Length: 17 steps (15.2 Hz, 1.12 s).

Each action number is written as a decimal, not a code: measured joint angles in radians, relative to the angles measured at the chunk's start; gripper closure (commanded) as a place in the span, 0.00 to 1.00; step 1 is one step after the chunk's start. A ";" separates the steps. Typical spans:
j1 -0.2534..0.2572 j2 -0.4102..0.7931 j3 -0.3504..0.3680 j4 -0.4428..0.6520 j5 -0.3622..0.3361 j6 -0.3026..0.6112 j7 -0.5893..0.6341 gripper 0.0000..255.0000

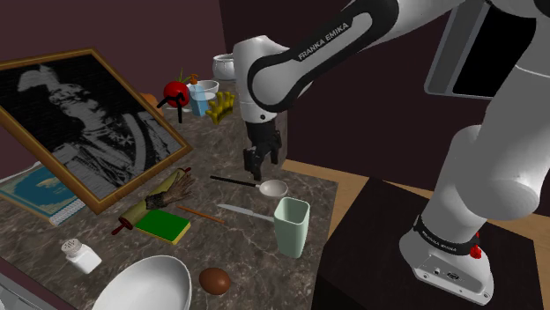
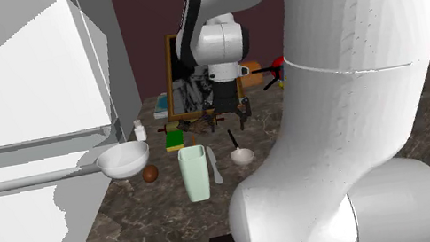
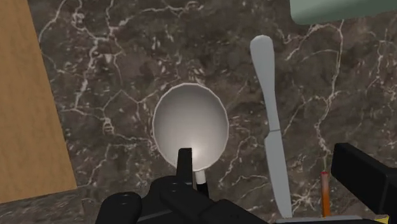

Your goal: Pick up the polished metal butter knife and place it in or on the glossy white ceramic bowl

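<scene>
Closest to you in the wrist view, the tool (image 3: 262, 154) hangs wide open and grips nothing. The butter knife (image 3: 270, 121) lies flat on the desk (image 3: 114, 83) beneath it, just beside a ladle (image 3: 191, 124), with one end hidden behind the tool. A pale green cup (image 1: 291, 226) stands at the knife's handle end, the white bowl (image 1: 145, 286) is well apart and cut off by the shoulder view's lower edge, and you can read "FRANKA EMIKA" on the arm (image 1: 322, 41).

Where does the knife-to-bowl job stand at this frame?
Done: nothing yet. The butter knife lies flat on the marble counter between the ladle and the pale green cup, and the white bowl has no knife in it. In hand: the gripper hangs open above the knife and ladle, touching neither. Left: descend, grasp the knife, lift, carry to the bowl, release.
</scene>
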<state>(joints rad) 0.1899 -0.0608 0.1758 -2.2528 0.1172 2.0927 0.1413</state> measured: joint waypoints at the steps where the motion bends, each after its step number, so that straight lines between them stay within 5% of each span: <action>1: 0.007 0.037 0.008 0.016 -0.004 0.010 0.006 0.00; 7: 0.051 0.264 0.043 0.138 -0.039 0.048 0.044 0.00; 17: 0.068 0.346 0.048 0.109 -0.051 0.145 0.054 0.00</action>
<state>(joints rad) 0.2576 0.2855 0.2233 -2.1436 0.0659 2.2380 0.1957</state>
